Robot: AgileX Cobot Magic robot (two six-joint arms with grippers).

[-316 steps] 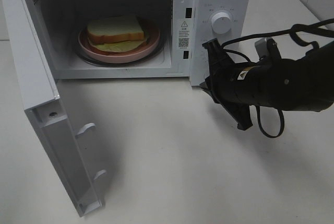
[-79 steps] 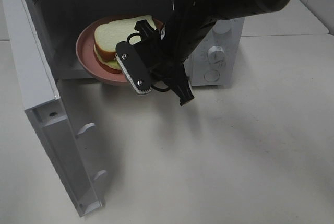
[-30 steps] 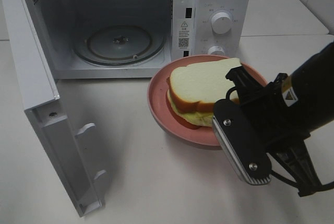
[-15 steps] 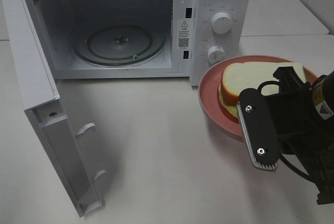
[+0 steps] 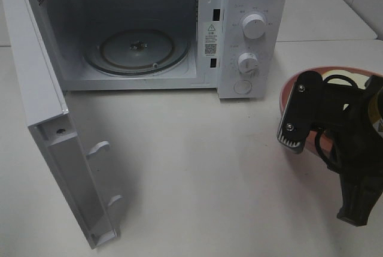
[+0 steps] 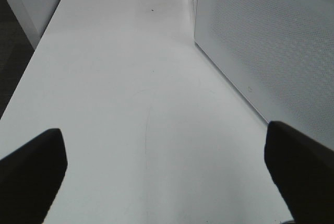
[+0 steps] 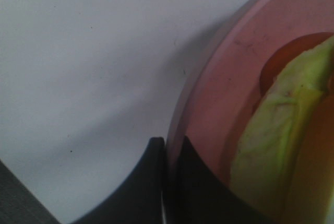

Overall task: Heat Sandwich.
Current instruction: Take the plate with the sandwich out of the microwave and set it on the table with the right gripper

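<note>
The sandwich (image 7: 279, 130) shows in the right wrist view as pale yellow-green filling lying on the round pink plate (image 7: 219, 93). My right gripper (image 7: 169, 182) is shut on that plate's rim, one finger on each side of it. From the high camera, the plate (image 5: 287, 89) is at the right edge of the table, to the right of the microwave's dials. My black right arm (image 5: 350, 149) covers most of it and hides most of the sandwich. My left gripper (image 6: 167, 177) is open with nothing between its fingers, over bare table.
The white microwave (image 5: 251, 5) stands at the back with its door (image 5: 48, 119) swung wide open toward the front left. Its glass turntable (image 5: 137, 50) carries nothing. A perforated white microwave wall (image 6: 271, 41) runs beside my left gripper.
My right arm has carried the plate with the sandwich further right, from in front of the microwave's dials to the table's right edge. The left gripper has not moved.
</note>
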